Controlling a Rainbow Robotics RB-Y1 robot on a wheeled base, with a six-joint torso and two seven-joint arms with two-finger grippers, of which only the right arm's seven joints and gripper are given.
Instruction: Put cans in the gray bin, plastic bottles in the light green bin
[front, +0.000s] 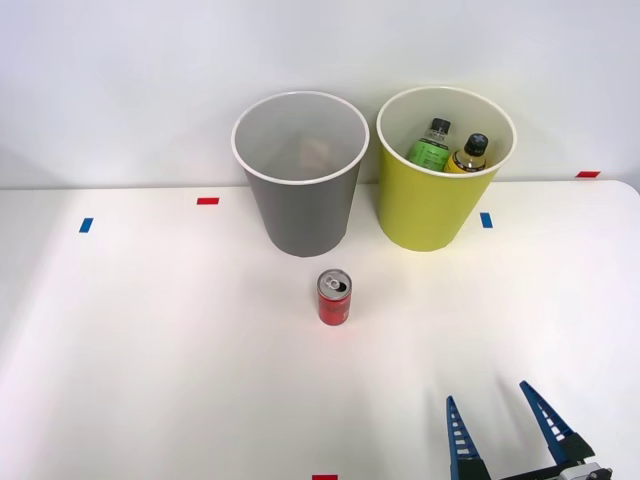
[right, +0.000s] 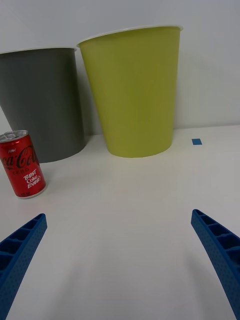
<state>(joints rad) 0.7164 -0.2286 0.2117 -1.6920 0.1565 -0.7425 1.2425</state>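
Standing on white table against plain white wall: gray bin beside light green bin, red can upright just before gray one. Held both plastic bottles, that green bin. Hovered low near table's front edge, right gripper, blue fingers spread wide, grasping nothing; scattered blue and red tape marks on surface.

Low over the near edge of the table: the pincer, pointing away towards the far side.

Ahead of the pincer and off to its left: the can, upright on the table, well apart from both fingers.

Farther ahead, behind the can: the left bin. Just beside that, on its right and almost straight ahead of the pincer: the right bin.

Inside the right bin: two bottles, leaning side by side, the left bottle next to the right bottle.

Just right of the right bin, flat on the table: a tape marker.
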